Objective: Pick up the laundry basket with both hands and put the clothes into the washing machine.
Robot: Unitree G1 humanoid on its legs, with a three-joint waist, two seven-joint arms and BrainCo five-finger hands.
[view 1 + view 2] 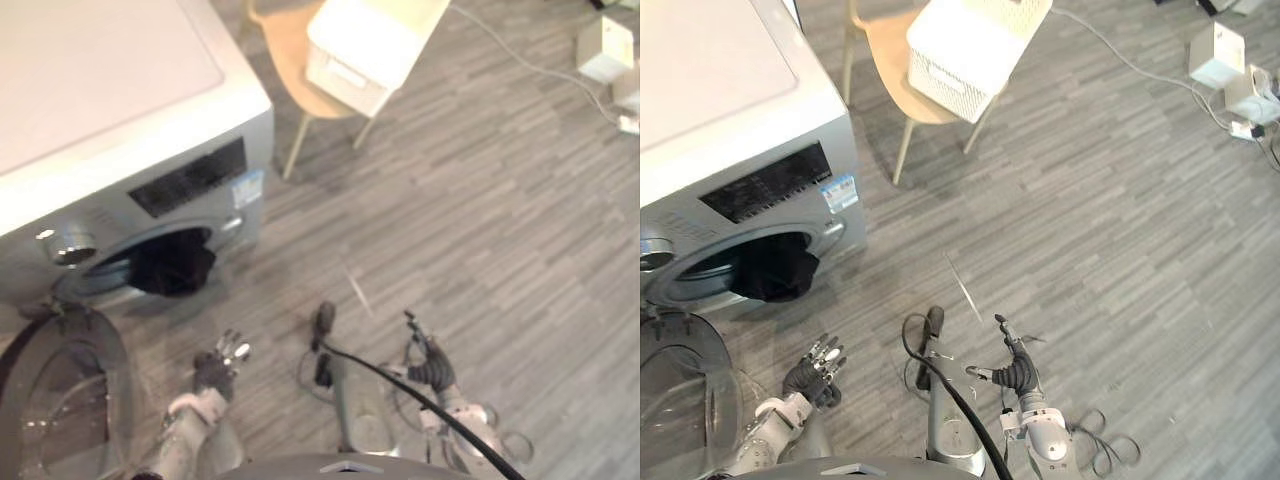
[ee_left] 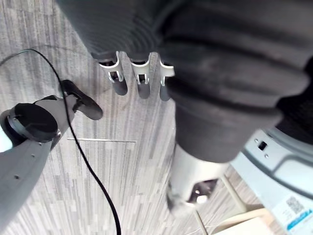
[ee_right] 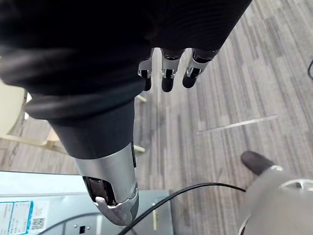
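"What are your hands doing?"

"My left hand (image 1: pixel 222 365) is hanging low in the lower left of the frame. Its fingers are loose and holding nothing. My right hand (image 1: pixel 1014 373) is hanging at the bottom middle, loose and empty too."

"Where are the clothes?"

"A dark bundle of clothes (image 1: pixel 172 268) is sitting in the round mouth of the washing machine (image 1: pixel 120 130) on the left. Some of it is drooping over the edge. The door (image 1: pixel 60 390) is standing open at the lower left."

"And the basket?"

"The white laundry basket (image 1: pixel 960 50) is resting on a tan chair (image 1: pixel 885 70) at the top, well apart from me. I am not seeing inside it."

"What is left?"

"I am thinking the clothes are mostly in. Maybe the drooping part is needing a push."
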